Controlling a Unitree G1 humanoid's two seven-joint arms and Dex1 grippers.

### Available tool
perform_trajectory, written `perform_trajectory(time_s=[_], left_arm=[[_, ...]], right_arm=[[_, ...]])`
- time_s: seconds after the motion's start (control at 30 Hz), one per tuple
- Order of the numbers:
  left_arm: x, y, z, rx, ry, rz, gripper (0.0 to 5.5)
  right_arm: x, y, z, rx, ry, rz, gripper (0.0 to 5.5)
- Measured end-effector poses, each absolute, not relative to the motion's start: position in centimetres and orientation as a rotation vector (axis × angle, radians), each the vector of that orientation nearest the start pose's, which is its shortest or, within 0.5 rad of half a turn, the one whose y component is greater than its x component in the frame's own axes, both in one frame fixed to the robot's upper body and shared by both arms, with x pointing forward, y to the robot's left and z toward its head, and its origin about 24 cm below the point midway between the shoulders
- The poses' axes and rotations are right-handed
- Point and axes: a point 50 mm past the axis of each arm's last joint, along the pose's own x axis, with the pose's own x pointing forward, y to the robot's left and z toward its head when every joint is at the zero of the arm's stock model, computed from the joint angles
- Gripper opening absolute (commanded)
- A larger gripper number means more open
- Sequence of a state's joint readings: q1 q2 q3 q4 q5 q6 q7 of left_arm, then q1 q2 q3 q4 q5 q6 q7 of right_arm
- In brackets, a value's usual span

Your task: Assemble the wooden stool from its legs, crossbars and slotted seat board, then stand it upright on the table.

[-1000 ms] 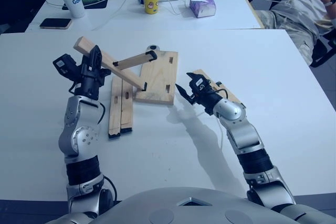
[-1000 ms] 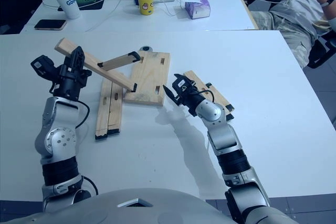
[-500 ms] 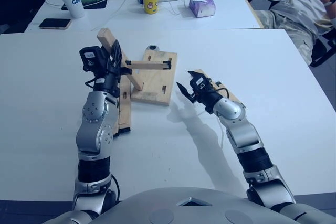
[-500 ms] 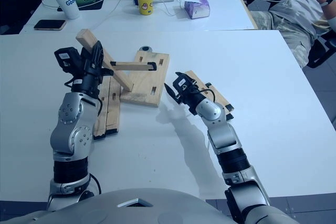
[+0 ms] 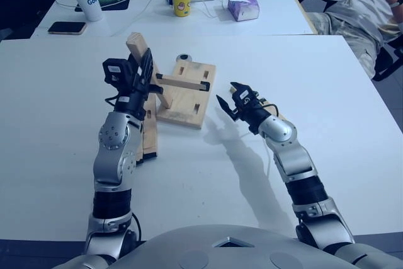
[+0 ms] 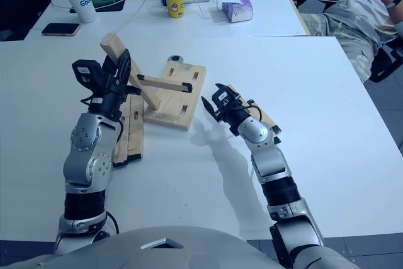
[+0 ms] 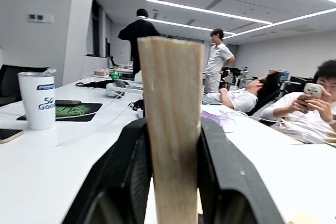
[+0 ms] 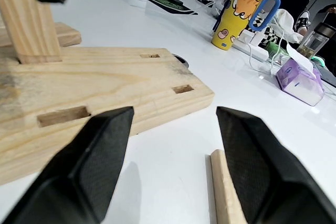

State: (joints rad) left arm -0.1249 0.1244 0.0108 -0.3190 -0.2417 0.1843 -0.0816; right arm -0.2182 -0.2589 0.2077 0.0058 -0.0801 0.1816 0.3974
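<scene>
Left gripper (image 5: 143,74) clenched on leg (image 5: 136,45), foot on board (image 5: 196,102) for slotting; right gripper (image 5: 227,95) released beside board, likely to brace.

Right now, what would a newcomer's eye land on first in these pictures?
The left hand, shut on a tilted wooden leg with a crossbar sticking out sideways from it, the leg's lower end at the slotted seat board. Next, the open right hand, poised just off that board's right edge.
</scene>
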Motion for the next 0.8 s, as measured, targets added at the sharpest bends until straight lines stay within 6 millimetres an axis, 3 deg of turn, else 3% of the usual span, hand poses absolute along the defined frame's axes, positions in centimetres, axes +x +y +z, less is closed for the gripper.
perform_trajectory(time_s=[0.8], left_arm=[[25.2,16.2,11.4,-0.076,-0.301,-0.159,1.04]], right_arm=[[28.6,-12.2,6.9,-0.38,0.051,0.572,2.92]])
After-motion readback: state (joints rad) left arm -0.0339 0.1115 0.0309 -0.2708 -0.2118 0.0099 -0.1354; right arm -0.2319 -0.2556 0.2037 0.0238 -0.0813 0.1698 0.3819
